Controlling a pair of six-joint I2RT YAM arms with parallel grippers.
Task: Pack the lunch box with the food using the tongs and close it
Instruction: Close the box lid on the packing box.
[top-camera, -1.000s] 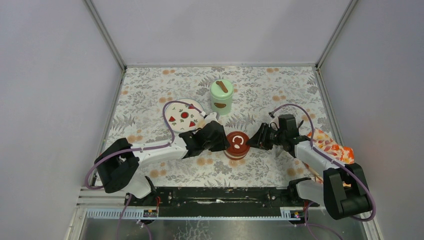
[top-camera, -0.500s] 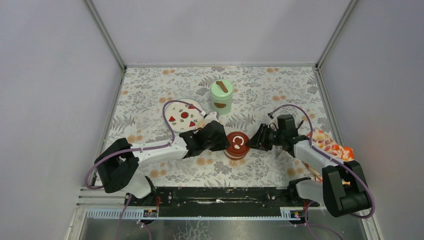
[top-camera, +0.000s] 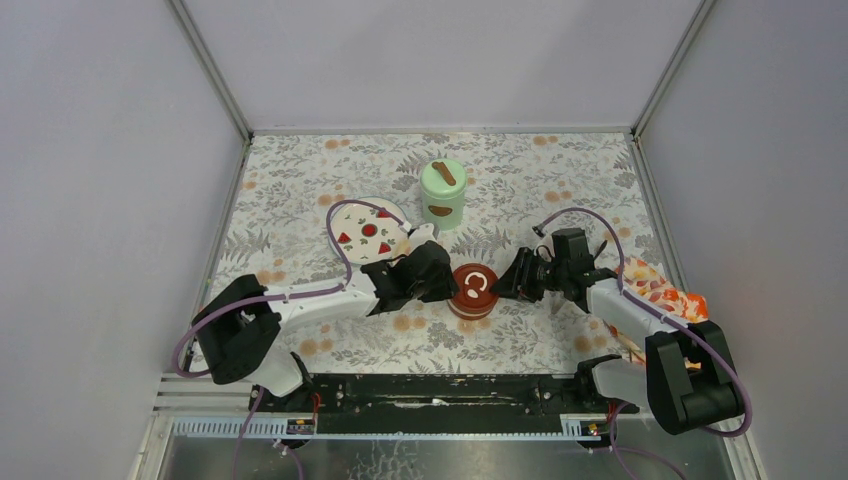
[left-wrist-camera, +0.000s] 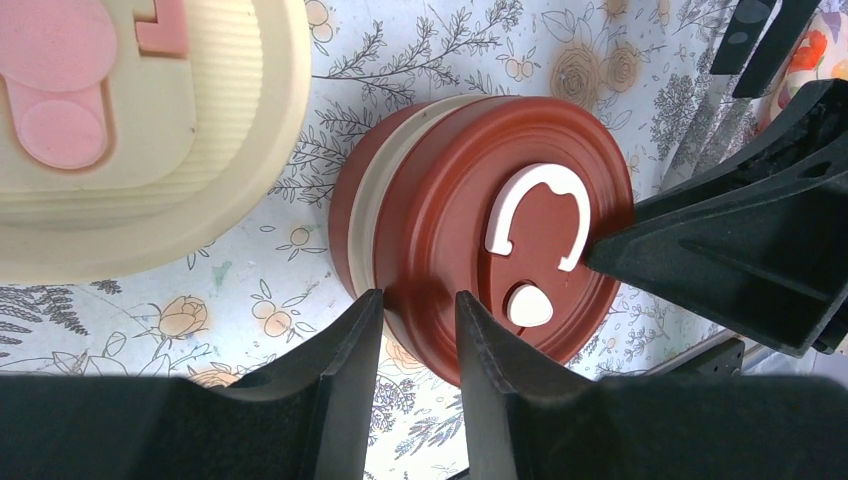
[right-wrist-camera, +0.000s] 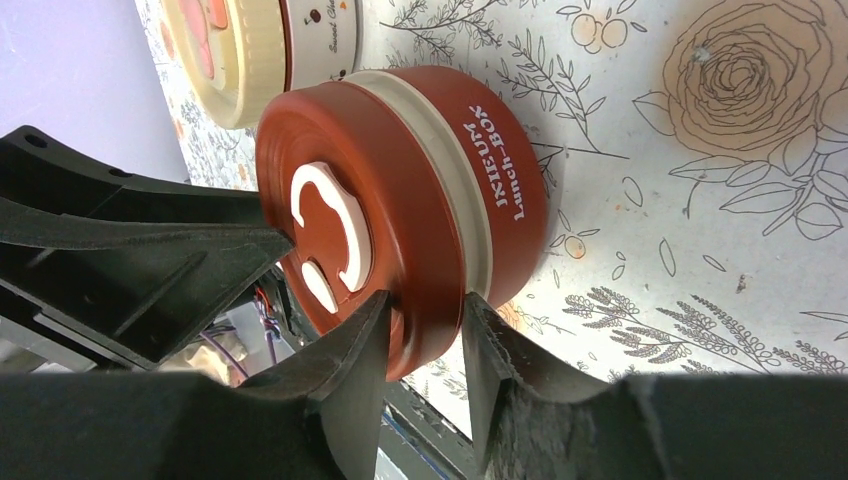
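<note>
1. The right gripper has moved a little to the left in the top view. It is now slightly nearer to the middle of the dark-red lidded bowl.
2. The right forearm has followed it, a little to the left and toward the far side of the table.
3. The right shoulder block now sits slightly higher in the top view.
4. The left shoulder block has shifted slightly up and to the right in that view.
5. The left gripper has hardly moved.
6. The top view does not show whether either pair of jaws has changed its width.
</note>
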